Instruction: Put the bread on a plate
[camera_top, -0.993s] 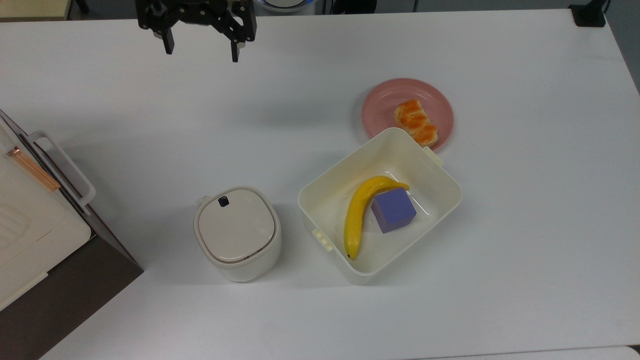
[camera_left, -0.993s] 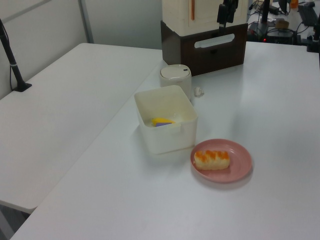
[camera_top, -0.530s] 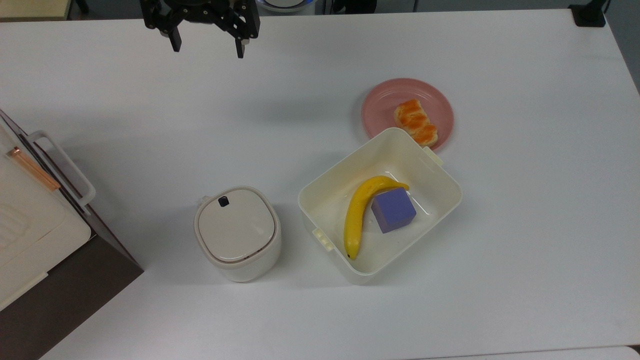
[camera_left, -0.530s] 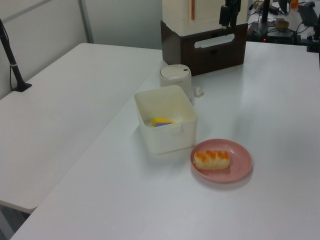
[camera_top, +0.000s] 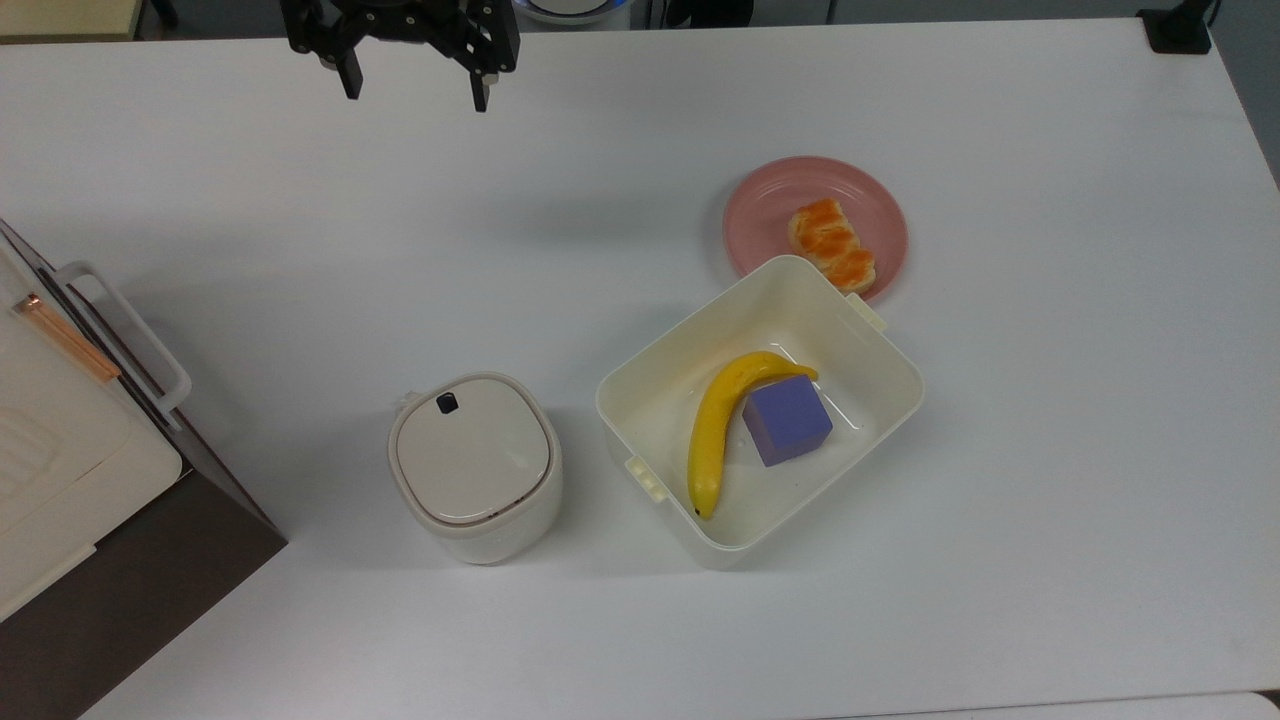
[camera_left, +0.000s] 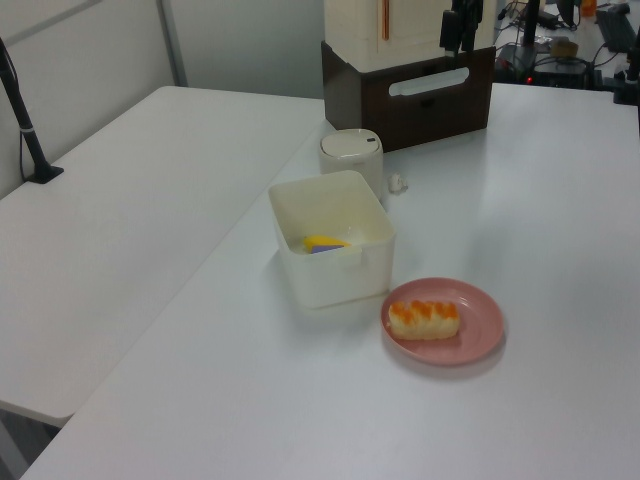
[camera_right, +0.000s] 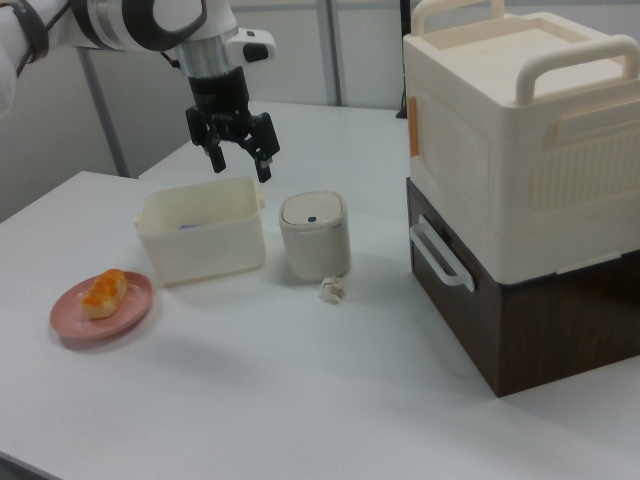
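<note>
The bread, a small bun with a glossy orange-brown top, lies on the round pink plate at the top view's right of centre. The left view has the bread on the plate near the front; the right view has the bread and plate at its far left. My gripper hangs open and empty over the table's far edge in the top view, well to the left of the plate. In the right view the gripper is in the air above the tub.
A cream tub beside the plate holds a yellow banana and a purple cube. A white lidded canister stands to its left in the top view. A cream and brown stacked box is beyond, with a small crumpled scrap near the canister.
The open gripper has drifted a little toward the top view's top and right. The bread stays on the plate and nothing else has moved.
</note>
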